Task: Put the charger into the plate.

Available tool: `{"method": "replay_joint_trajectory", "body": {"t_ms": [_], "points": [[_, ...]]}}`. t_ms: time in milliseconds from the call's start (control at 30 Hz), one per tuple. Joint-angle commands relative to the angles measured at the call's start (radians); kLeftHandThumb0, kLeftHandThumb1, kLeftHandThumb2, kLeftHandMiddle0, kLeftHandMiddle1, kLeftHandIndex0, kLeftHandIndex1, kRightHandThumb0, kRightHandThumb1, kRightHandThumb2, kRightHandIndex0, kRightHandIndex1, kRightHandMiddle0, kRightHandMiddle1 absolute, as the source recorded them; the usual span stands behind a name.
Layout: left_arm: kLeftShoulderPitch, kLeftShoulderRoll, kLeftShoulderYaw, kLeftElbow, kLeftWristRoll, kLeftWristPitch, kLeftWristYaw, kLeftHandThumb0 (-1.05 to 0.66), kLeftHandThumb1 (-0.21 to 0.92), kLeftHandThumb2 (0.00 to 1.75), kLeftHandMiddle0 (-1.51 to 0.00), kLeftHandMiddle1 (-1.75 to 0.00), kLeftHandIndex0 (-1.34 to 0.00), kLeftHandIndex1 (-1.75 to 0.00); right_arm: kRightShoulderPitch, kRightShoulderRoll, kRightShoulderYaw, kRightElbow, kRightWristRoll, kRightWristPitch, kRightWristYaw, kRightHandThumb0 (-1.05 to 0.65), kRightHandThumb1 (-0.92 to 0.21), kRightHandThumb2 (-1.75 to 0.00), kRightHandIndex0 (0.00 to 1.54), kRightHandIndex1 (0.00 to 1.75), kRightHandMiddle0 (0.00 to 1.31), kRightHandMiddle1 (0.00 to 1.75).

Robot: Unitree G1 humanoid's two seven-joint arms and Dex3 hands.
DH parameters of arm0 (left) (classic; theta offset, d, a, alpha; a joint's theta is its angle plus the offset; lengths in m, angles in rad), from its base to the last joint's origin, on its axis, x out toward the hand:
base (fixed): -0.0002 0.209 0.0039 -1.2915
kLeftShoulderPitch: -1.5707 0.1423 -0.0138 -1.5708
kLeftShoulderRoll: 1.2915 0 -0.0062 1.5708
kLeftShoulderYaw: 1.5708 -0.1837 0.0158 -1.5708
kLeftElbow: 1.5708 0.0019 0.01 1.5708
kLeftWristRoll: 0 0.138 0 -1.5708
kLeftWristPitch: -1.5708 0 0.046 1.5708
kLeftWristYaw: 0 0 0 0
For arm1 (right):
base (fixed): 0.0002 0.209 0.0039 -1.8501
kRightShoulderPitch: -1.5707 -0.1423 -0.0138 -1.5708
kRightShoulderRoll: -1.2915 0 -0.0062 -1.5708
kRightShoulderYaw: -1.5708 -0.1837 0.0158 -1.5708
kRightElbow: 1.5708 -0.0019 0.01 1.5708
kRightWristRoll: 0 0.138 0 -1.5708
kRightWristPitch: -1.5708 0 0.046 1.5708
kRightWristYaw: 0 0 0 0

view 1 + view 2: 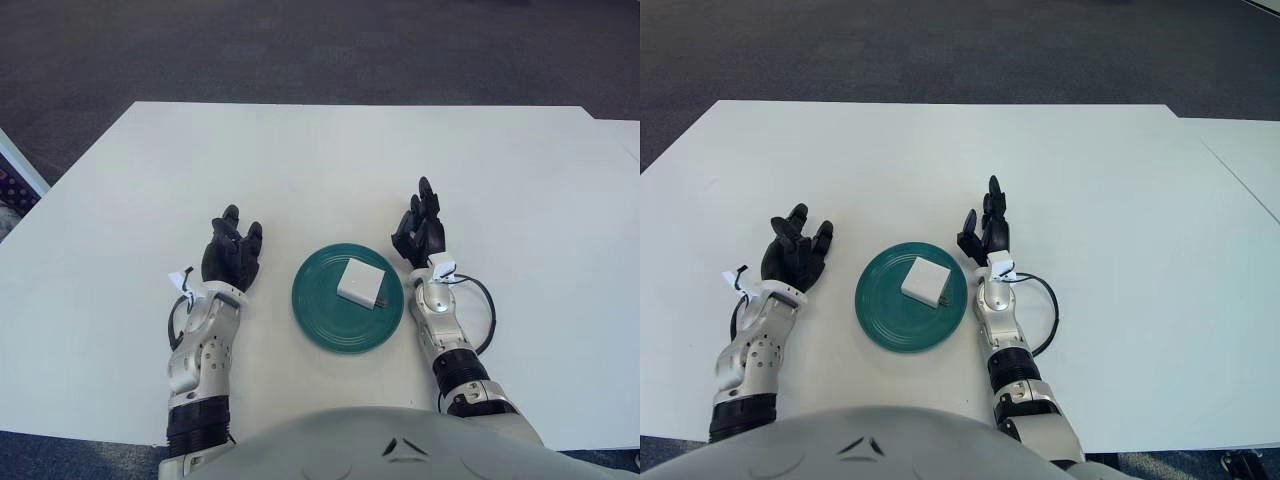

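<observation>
A white square charger (361,283) lies inside the round teal plate (322,321) near the table's front middle. My left hand (232,254) rests to the left of the plate, fingers spread and holding nothing. My right hand (421,228) sits just right of the plate, fingers pointing away from me, relaxed and holding nothing. Neither hand touches the plate or the charger.
The plate stands on a large white table (330,170). A dark carpeted floor (300,50) lies beyond the table's far edge. A black cable loops by my right wrist (484,300).
</observation>
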Motion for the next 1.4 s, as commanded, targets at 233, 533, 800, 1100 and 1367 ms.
{"method": "replay_joint_trajectory", "body": {"t_ms": [233,533,800,1100,1367], "points": [[0.068,-0.031,-0.108,0.234,0.193,-0.299,-0.054,-1.05,0.92,0.98,0.0,0.0,0.0,0.0,0.138,0.069,0.003,0.087,0.014,0.019,-0.016,-0.88,-0.92,-0.96,0.07,0.01,0.01,0.16],[0.087,-0.014,-0.164,0.263,0.292,-0.384,-0.041,-1.05,0.92,0.95,0.0,0.0,0.0,0.0,0.163,0.062,0.007,0.041,0.032,0.042,0.017,-0.85,-0.92,-0.98,0.07,0.01,0.0,0.17],[0.043,0.01,-0.149,0.386,0.247,-0.394,-0.125,-1.05,0.92,0.96,0.0,0.0,0.0,0.0,0.198,0.043,0.006,-0.041,0.077,0.134,0.093,-0.8,-0.92,-1.01,0.06,0.0,0.0,0.16],[-0.018,0.024,-0.143,0.478,0.267,-0.39,-0.149,-1.05,0.92,1.06,0.0,0.0,0.0,0.0,0.239,0.017,0.027,-0.168,0.082,0.269,0.139,-0.78,-0.92,-1.03,0.03,0.0,0.0,0.11],[-0.063,-0.002,-0.143,0.585,0.324,-0.474,-0.102,-1.05,0.92,1.06,0.0,0.0,0.0,0.0,0.279,0.017,0.035,-0.267,0.083,0.346,0.14,-0.77,-0.92,-1.03,0.01,0.0,0.01,0.06]]}}
